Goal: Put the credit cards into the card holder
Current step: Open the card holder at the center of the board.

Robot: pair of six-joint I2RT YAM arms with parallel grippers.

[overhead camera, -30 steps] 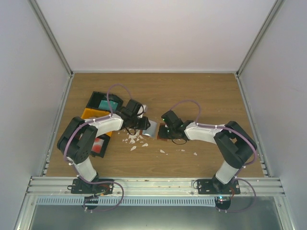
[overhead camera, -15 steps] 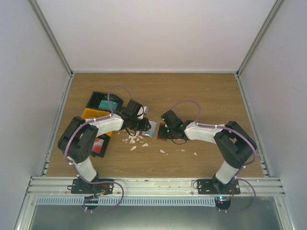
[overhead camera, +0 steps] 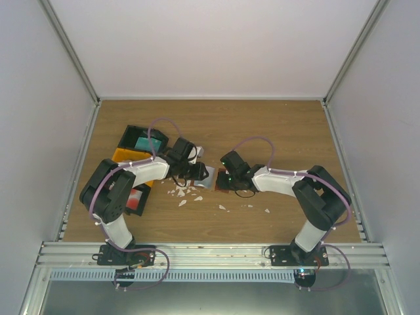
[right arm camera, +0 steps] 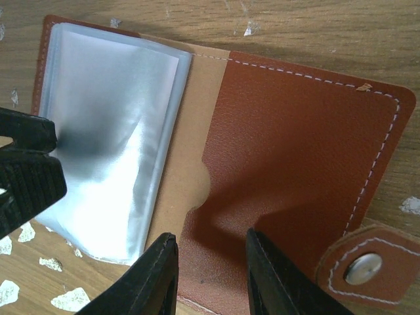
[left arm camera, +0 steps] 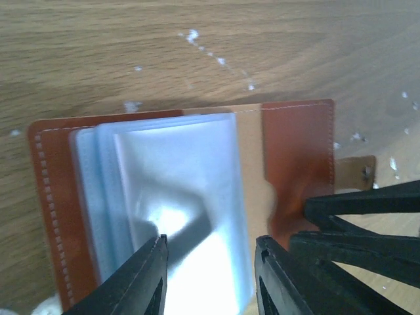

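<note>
left hand (left arm camera: pixel 210 262) parted over card holder's (left arm camera: pixel 298 164) clear sleeves (left arm camera: pixel 177 184); right hand (right arm camera: pixel 210 252) parted over leather flap (right arm camera: pixel 295 157).

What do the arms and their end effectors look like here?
Both the left arm and right arm have white links, black joints and a looping purple cable. The left end effector and right end effector have black fingers.

The top view looks steeply down from high above the near edge, taking in the whole surface (overhead camera: pixel 262 125). Both wrist views look down from very close, sharing the open card holder (right arm camera: pixel 295 164).
</note>
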